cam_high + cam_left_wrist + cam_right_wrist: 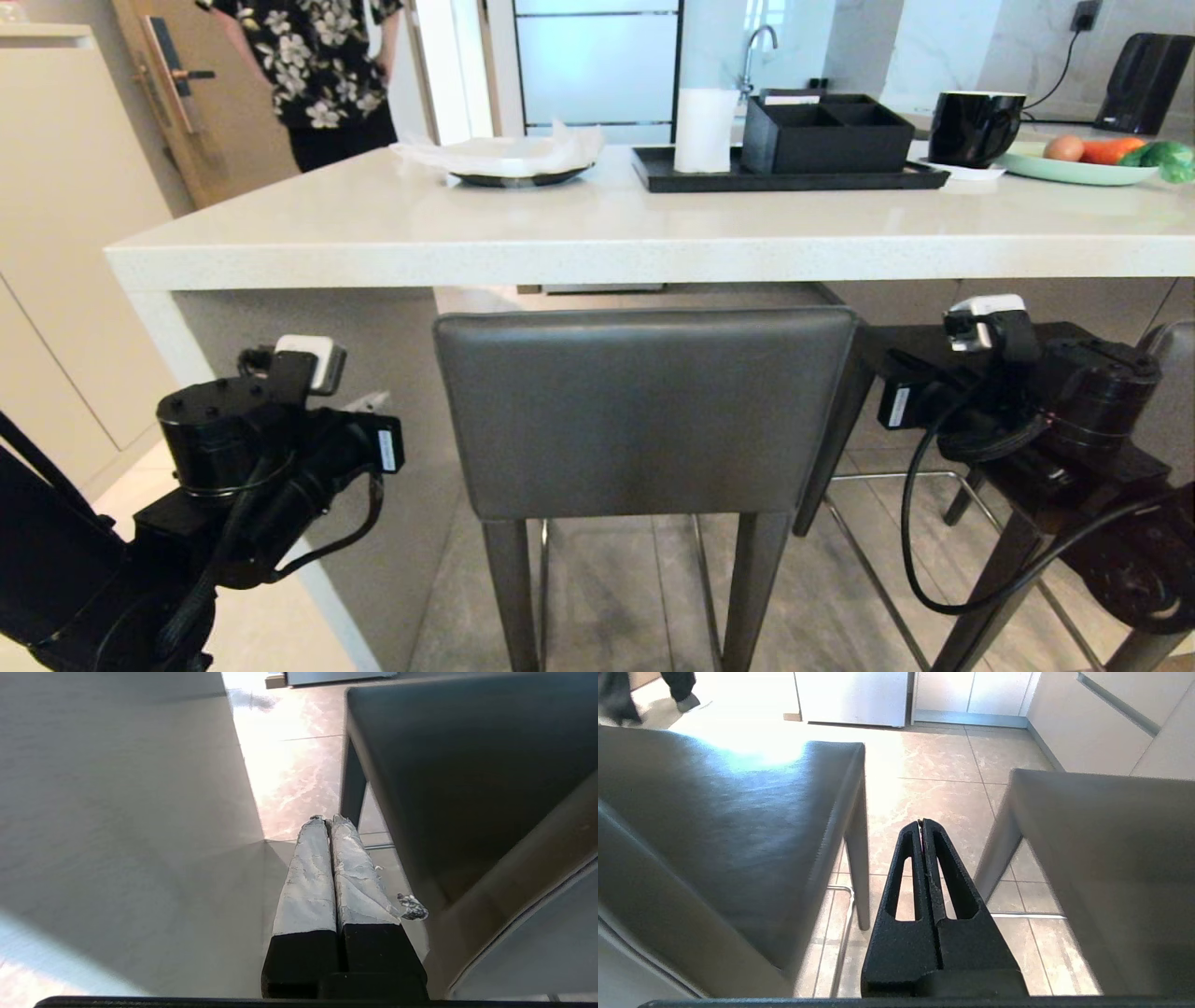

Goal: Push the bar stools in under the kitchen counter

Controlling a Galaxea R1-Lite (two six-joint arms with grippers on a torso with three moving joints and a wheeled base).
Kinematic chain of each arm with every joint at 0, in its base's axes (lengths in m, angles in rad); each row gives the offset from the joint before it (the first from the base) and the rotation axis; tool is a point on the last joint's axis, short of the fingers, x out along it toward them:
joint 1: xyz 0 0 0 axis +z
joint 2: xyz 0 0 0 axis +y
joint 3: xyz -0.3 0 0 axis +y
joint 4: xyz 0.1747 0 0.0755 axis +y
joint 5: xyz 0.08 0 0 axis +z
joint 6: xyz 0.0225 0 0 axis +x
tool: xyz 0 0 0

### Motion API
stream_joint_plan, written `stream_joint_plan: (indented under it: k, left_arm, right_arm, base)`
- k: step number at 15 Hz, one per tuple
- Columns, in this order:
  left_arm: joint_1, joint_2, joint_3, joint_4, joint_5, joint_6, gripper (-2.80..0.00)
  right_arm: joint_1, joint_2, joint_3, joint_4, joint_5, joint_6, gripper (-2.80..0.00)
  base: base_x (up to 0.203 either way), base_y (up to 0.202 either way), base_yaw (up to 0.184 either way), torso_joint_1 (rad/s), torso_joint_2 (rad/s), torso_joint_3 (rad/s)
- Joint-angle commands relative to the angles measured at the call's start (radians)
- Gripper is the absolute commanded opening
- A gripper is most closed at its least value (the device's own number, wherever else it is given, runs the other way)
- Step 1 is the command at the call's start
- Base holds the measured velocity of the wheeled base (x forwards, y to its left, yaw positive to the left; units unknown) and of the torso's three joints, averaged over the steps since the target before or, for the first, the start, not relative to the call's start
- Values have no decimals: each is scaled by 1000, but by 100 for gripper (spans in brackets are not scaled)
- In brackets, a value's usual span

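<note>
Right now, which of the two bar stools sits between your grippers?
The centre bar stool, whose backrest fills the middle of the head view; the second bar stool only shows at the right edge, beyond the right gripper.

the left gripper (329, 821), fingers pressed together, sits in a narrow gap between the kitchen counter's grey side panel (121, 812) and the near bar stool (644, 411). the right gripper (921, 823), also closed, sits in the open floor gap between that stool and the second bar stool (1172, 373). the counter slab (597, 252) overhangs just above the backrest, closing off the room overhead. chrome footrest bars (840, 933) cross low between the legs.
</note>
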Motion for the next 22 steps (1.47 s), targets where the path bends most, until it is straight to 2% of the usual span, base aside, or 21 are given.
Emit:
stream_joint_plan:
  k: [1, 3, 7, 9, 11, 12, 14, 17, 19, 20, 22]
  left_arm:
    - [16, -78, 42, -7, -9, -7, -280]
    - [9, -131, 78, -7, -6, -2, -280]
    - [8, -350, 211, -6, -3, -2, -280]
    - [20, -503, 274, 6, -5, 4, -280]
    - [46, -671, 300, 70, -4, 23, -280]
    - [55, -768, 295, 140, -3, 33, -280]
    - [70, -973, 247, 366, -3, 50, -280]
    - [136, -1247, 125, 773, -16, 62, -280]
    - [185, -1382, 54, 960, -16, 72, -280]
    - [217, -1456, 28, 1046, -20, 82, -280]
    - [256, -1612, 18, 1199, -36, 97, -280]
  right_arm:
    - [-38, -63, 36, -7, 14, 3, -280]
    - [-36, -124, 77, -6, 12, -1, -280]
    - [-35, -353, 253, 3, 4, -14, -280]
    - [-42, -513, 312, 17, -6, -67, -280]
    - [-46, -711, 339, 93, -14, -116, -280]
    - [-48, -827, 332, 179, -22, -129, -280]
    - [-50, -1069, 275, 460, -35, -142, -280]
    - [-73, -1404, 103, 1045, -48, -115, -280]
    - [-103, -1551, 28, 1273, -55, -101, -280]
    - [-151, -1608, 1, 1349, -58, -98, -280]
    - [-185, -1679, -22, 1415, -73, -102, -280]
  base:
    - [0, 0, 0, 0, 0, 0]
    - [0, 0, 0, 0, 0, 0]
    - [0, 0, 0, 0, 0, 0]
    - [0, 0, 0, 0, 0, 0]
    - [0, 0, 0, 0, 0, 0]
    - [0, 0, 0, 0, 0, 0]
    - [0, 0, 0, 0, 0, 0]
    - [0, 0, 0, 0, 0, 0]
    - [0, 0, 0, 0, 0, 0]
    - [0, 0, 0, 0, 0, 0]
    - [0, 0, 0, 0, 0, 0]
